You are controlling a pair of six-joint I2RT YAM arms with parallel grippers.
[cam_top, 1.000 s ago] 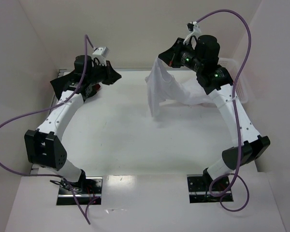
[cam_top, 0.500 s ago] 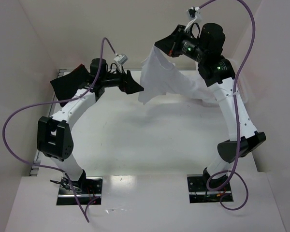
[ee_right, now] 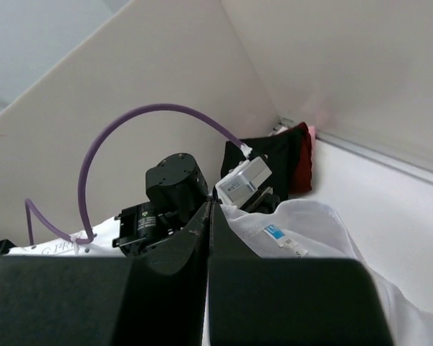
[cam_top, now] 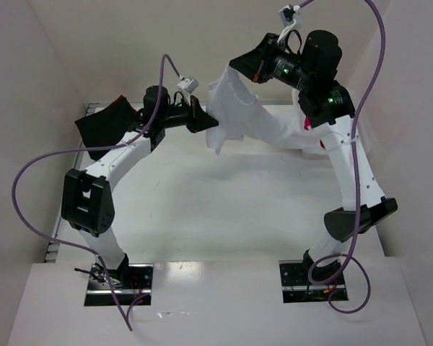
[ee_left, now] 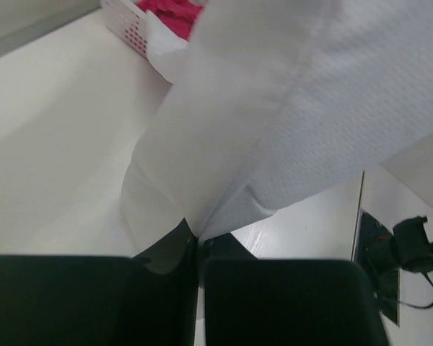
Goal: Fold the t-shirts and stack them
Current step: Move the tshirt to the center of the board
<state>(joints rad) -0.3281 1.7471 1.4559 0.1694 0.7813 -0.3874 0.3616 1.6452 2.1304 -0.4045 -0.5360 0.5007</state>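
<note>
The white t-shirt [cam_top: 249, 119] hangs in the air over the back of the table. My right gripper [cam_top: 236, 68] is shut on its upper edge and holds it high; in the right wrist view the shut gripper [ee_right: 210, 209] sits by the collar and its label [ee_right: 283, 239]. My left gripper [cam_top: 207, 120] is shut on the shirt's lower left edge, and in the left wrist view [ee_left: 199, 241] cloth comes out of the closed jaws. The black t-shirt [cam_top: 101, 128] and dark red t-shirt [cam_top: 119, 103] lie stacked at the back left. The pink-red t-shirt [ee_left: 175, 10] lies in the basket.
A white lattice basket [ee_left: 126, 25] stands at the back right, mostly hidden behind the hanging shirt and the right arm in the top view. White walls close in the back and both sides. The right arm's base [ee_left: 400, 245] shows at the near edge.
My left arm has swung right, away from the black shirt, and closed on the hanging white shirt's edge. My right gripper has lifted the shirt higher and to the left.
</note>
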